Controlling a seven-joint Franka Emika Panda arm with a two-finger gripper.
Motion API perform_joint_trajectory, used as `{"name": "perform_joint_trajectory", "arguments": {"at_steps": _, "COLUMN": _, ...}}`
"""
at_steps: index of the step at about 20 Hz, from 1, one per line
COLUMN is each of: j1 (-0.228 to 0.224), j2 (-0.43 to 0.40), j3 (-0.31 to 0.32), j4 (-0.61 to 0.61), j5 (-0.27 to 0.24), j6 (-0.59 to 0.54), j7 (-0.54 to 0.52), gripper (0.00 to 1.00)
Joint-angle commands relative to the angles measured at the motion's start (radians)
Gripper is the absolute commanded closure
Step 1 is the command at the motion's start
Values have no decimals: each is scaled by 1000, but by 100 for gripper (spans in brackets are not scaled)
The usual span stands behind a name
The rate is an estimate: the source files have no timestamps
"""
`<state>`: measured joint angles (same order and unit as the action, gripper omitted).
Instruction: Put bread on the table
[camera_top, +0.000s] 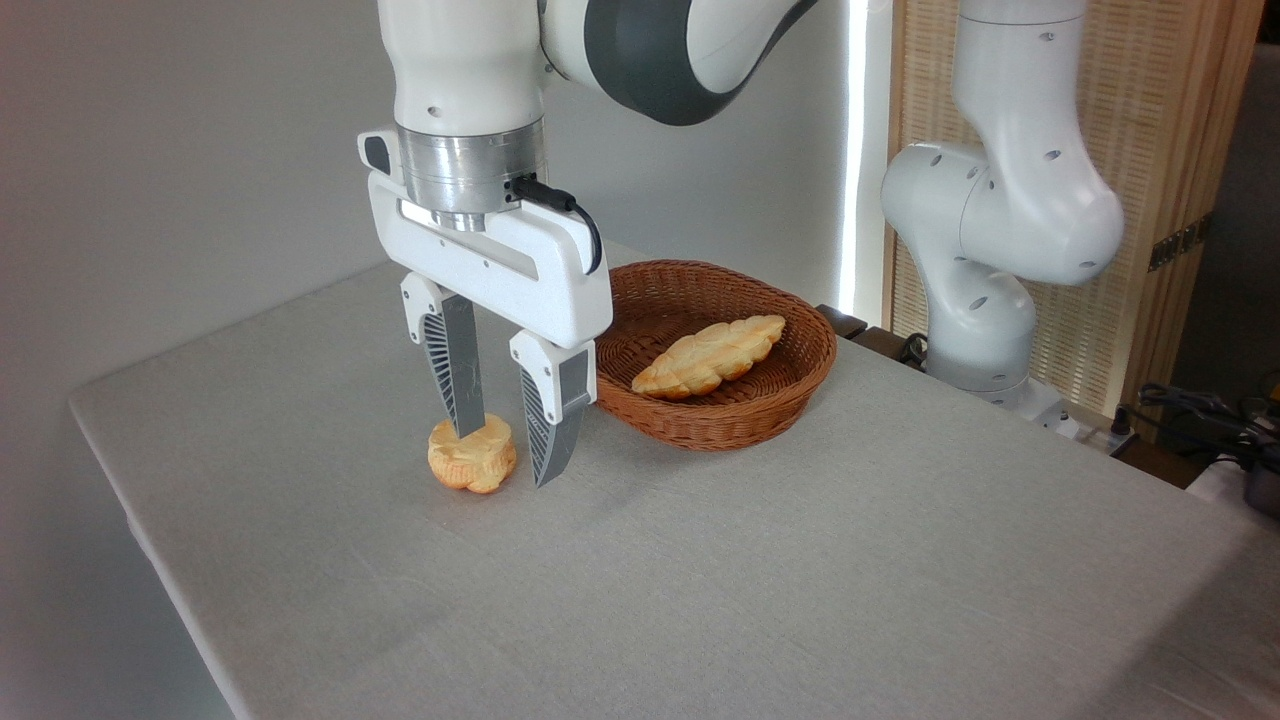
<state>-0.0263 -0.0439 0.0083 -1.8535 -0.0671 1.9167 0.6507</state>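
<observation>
Golden long bread (709, 356) lying in brown basket (790, 395); open hand (506, 455) around small bun (472, 456) on grey desk (800, 560), holding nothing

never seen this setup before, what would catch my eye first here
The big white robot arm's gripper hangs open over a small round bun on the grey table. Just right of it, a brown wicker basket holds a long plaited bread.
</observation>
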Motion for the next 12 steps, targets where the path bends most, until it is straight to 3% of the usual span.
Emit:
{"name": "perform_joint_trajectory", "arguments": {"at_steps": 1, "j1": 8, "j2": -4, "j3": 1, "j4": 7, "j5": -23, "j6": -19, "j7": 21, "gripper": 0}}
{"name": "perform_joint_trajectory", "arguments": {"at_steps": 12, "j1": 2, "j2": -74, "j3": -1, "j4": -27, "j5": -23, "j6": -137, "j7": 37, "gripper": 0}}
